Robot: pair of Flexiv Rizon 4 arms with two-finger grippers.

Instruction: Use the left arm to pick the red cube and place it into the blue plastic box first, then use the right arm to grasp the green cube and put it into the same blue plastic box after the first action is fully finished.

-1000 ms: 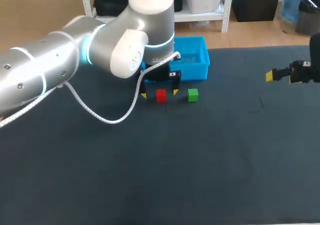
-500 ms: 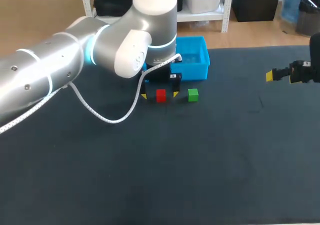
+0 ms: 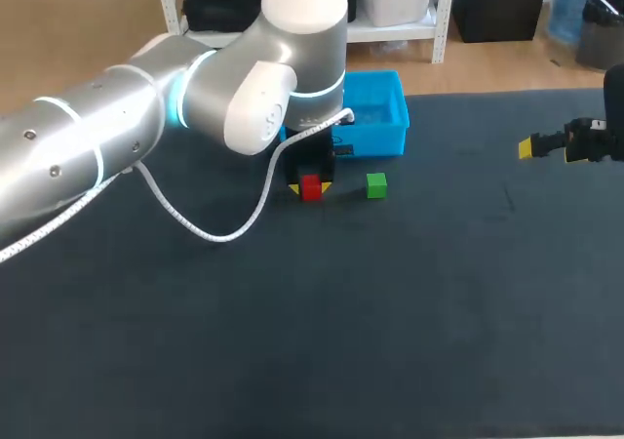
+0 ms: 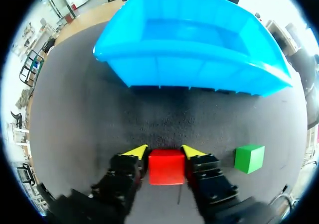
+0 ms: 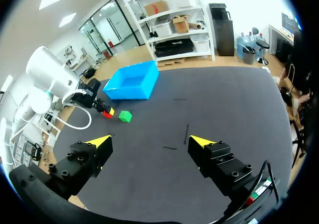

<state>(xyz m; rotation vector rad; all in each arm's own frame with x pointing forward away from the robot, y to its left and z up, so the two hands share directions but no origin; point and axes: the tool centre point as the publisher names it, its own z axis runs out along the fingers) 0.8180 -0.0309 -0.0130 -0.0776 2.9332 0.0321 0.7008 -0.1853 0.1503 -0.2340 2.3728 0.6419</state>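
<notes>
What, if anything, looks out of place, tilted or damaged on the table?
Nothing stands out. The blue plastic box stands upright and undamaged, the green cube lies flat on the table, and the left tool grips the red cube squarely, both fingers on its sides.

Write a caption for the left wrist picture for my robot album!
Left gripper shut on the red cube, with the green cube beside it and the blue plastic box ahead.
</notes>
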